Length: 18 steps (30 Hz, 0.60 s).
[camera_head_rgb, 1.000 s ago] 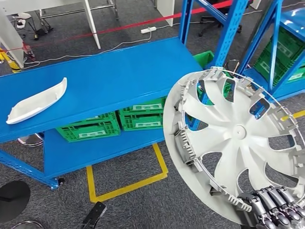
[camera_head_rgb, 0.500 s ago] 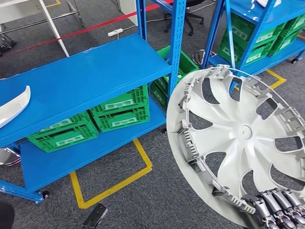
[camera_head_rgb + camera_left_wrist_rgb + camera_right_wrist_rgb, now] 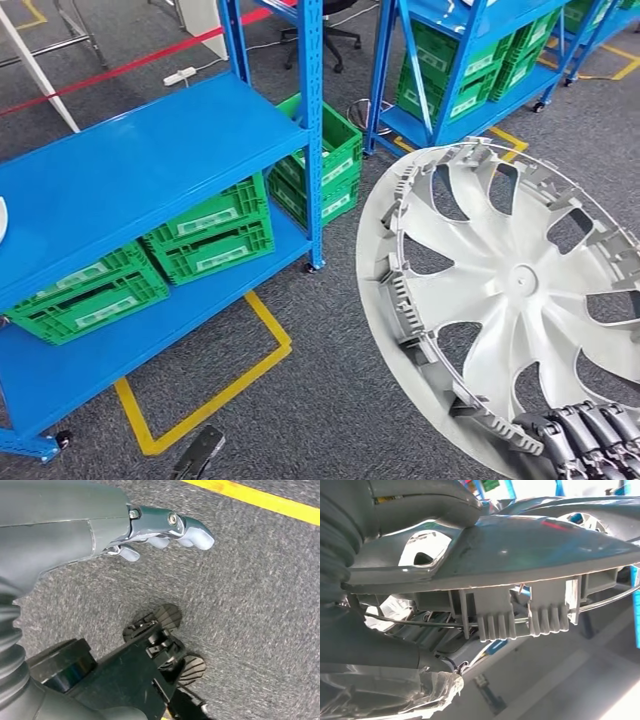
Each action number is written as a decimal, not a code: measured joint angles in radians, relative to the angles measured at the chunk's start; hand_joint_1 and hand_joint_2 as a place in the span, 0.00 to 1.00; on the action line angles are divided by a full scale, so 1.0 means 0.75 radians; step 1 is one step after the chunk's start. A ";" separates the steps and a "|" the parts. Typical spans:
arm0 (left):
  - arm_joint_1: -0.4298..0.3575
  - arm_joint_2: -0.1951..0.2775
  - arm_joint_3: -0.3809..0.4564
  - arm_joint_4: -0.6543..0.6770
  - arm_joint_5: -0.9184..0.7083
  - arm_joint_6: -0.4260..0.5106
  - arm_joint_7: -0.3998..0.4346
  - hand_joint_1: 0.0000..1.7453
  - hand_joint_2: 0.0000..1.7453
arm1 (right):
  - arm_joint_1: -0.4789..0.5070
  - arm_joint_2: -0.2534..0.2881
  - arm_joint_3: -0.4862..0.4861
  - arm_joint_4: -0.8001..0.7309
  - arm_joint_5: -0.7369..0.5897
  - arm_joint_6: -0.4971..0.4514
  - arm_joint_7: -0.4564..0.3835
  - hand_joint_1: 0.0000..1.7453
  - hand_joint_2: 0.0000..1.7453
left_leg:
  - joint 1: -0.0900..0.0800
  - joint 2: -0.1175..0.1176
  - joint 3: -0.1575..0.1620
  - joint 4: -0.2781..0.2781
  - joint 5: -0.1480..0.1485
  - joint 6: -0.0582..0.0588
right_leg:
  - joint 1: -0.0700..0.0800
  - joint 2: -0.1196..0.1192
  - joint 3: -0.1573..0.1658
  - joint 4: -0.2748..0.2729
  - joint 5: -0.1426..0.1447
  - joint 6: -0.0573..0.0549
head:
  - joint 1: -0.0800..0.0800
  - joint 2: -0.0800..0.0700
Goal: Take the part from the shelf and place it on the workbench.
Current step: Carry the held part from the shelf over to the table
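Right hand [image 3: 585, 440] grips the wheel cover [image 3: 513, 290] (at its lower rim).

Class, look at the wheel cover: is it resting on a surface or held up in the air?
Held up. The right hand grips the wheel cover at its lower rim, tilted, with carpet floor visible behind it.

Green crates [image 3: 207, 238] sat under a blue rack [image 3: 136, 165]; yellow tape [image 3: 204, 398] and a red line [image 3: 128, 68] marked grey carpet [image 3: 324, 390].

Grey ribbed wrist cover [image 3: 11, 645], screw-studded pale-tipped left hand [image 3: 158, 527], seemingly dark metallic fingers [image 3: 581, 435].
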 joint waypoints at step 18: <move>-0.025 0.012 -0.009 0.000 -0.052 0.012 0.030 0.00 1.00 | 0.043 0.009 0.017 -0.039 0.036 0.000 0.086 1.00 1.00 | 0.015 -0.214 0.004 0.021 -0.028 -0.024 | -0.006 0.235 -0.076 -0.036 0.081 -0.034 | -0.001 0.000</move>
